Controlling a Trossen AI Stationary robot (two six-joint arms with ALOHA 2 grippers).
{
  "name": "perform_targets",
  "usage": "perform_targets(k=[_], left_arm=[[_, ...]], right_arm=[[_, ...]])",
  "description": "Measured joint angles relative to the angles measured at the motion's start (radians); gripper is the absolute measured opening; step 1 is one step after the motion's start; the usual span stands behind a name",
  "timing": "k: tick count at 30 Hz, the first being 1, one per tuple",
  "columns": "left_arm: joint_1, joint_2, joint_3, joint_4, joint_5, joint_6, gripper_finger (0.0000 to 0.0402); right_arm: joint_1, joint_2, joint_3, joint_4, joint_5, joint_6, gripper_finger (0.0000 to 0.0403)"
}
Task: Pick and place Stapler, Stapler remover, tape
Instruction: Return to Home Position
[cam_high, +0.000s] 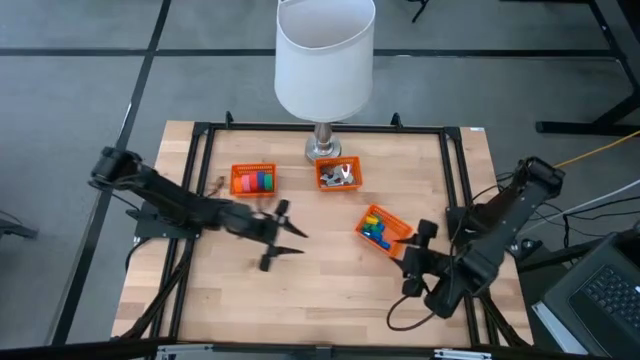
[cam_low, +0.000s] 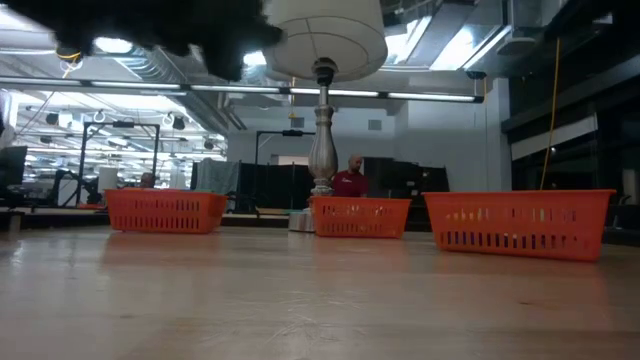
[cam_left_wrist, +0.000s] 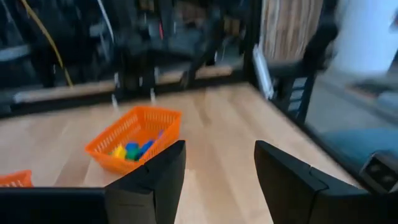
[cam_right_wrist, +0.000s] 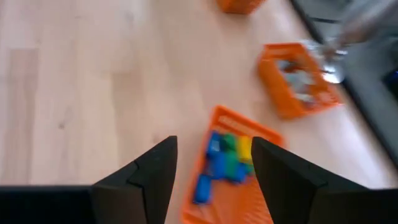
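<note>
The tape rolls (cam_high: 260, 181) sit in an orange basket (cam_high: 236, 180) on the surface, at eleven o'clock from the left gripper (cam_high: 290, 231). Its fingers are partly open and hold nothing. The left arm is nearer. The right gripper (cam_high: 412, 256) is moving at four o'clock, also partly open and empty.

Clear front, cluttered back.
The table (cam_high: 330, 300) is bare across its near middle. Farther back stand the left basket (cam_high: 253, 179), the middle basket (cam_high: 338, 175) and, well apart, the tilted right basket (cam_high: 383, 230). The lamp (cam_high: 322, 60) rises just behind the middle basket; the left gripper (cam_high: 290, 237) hangs over mid-table.
</note>
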Motion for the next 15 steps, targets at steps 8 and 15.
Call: perform_targets(k=[8,15], left_arm=[[-0.051,-0.296,-0.298,0.186,-0.021,0.0,0.0188],[-0.083,-0.481,-0.415,0.172,-0.082,0.003,0.0187]], right_arm=[[-0.078,-0.072,-0.301,0.717,-0.167,-0.318,0.0211],[-0.136,-0.121,-0.549,1.41,-0.447,-0.567,0.021]])
